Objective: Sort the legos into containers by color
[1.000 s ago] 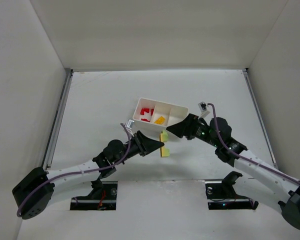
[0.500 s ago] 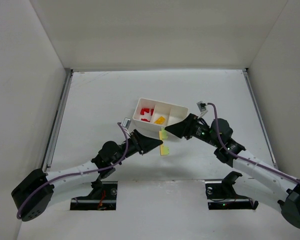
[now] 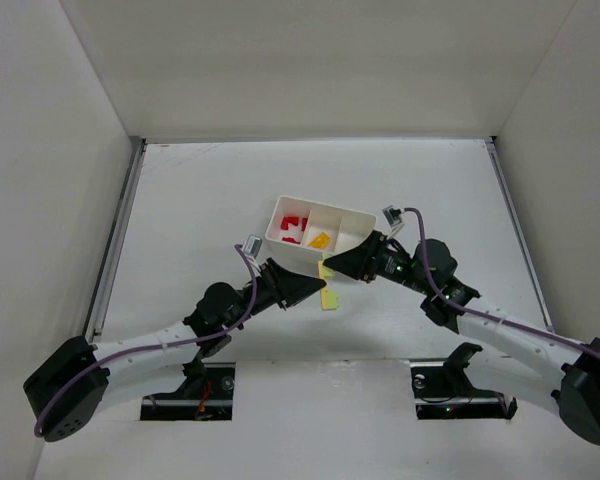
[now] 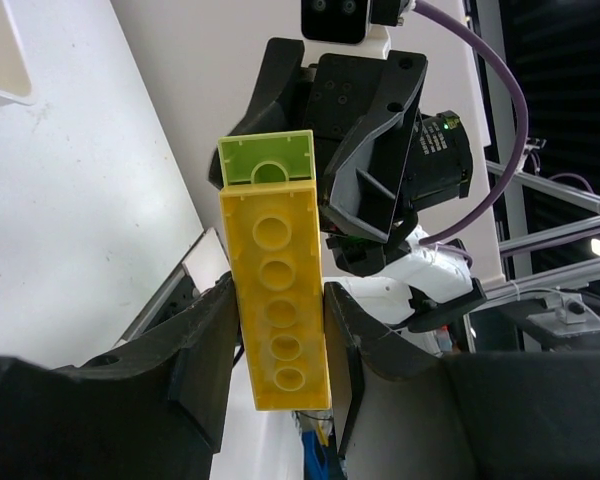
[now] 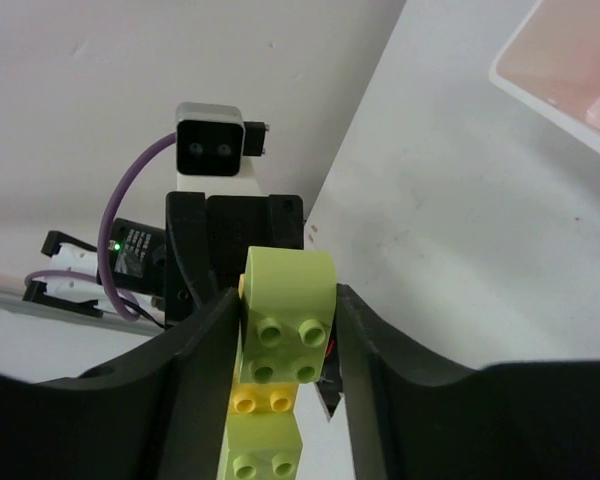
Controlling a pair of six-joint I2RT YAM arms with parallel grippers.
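Note:
A joined lego stack (image 3: 327, 284) hangs just in front of the white tray (image 3: 352, 214), held from both sides. My left gripper (image 3: 318, 292) is shut on the long yellow brick (image 4: 275, 300). My right gripper (image 3: 333, 268) is shut on the pale green brick (image 5: 287, 320) at the stack's end. That green brick also shows in the left wrist view (image 4: 267, 160). In the right wrist view the yellow brick (image 5: 263, 400) and a second green brick (image 5: 265, 445) sit below it. Red legos (image 3: 293, 228) lie in the tray's left compartment and an orange one (image 3: 320, 240) in the middle.
The tray's right compartment (image 3: 352, 236) looks empty. The tray's corner (image 5: 570, 70) shows at the upper right of the right wrist view. The enclosure's white walls stand at the back and both sides.
The right gripper has closed and the left stays shut on the stack, which has hardly moved. The right arm's wrist has shifted a little to the left and the left gripper has shifted slightly.

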